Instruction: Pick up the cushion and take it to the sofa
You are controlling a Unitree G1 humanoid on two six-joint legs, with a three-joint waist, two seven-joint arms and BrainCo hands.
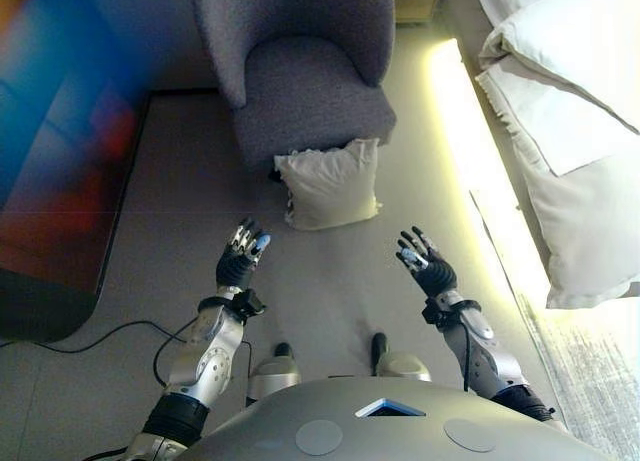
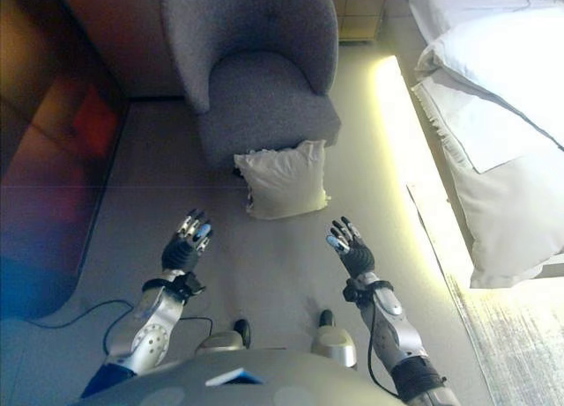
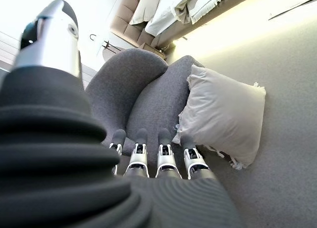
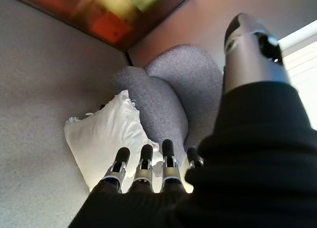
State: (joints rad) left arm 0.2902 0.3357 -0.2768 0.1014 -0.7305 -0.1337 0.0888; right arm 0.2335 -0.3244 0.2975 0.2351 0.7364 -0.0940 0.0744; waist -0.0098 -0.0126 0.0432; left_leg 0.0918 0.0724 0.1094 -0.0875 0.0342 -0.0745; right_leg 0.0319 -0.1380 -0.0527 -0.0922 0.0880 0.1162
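Bed (image 1: 580, 131) filled the right side as I looked down, and the grey sofa (image 1: 300, 71) stood ahead of me. The cushion (image 1: 330, 184) leaned on the floor against the sofa's front edge. My left hand (image 1: 243, 251) and right hand (image 1: 422, 261) hovered short of it, one on each side, fingers straight and spread, holding nothing. I judged that uneven closing could squeeze the soft cushion sideways out of my grasp or shove it flat against the sofa.

Off-white cushion (image 1: 330, 184) with frayed trim against a plain grey upholstered armchair (image 1: 300, 66); pale grey carpet floor (image 1: 330, 281); white bedding (image 1: 570, 101) at right; silver, dark-tipped hands
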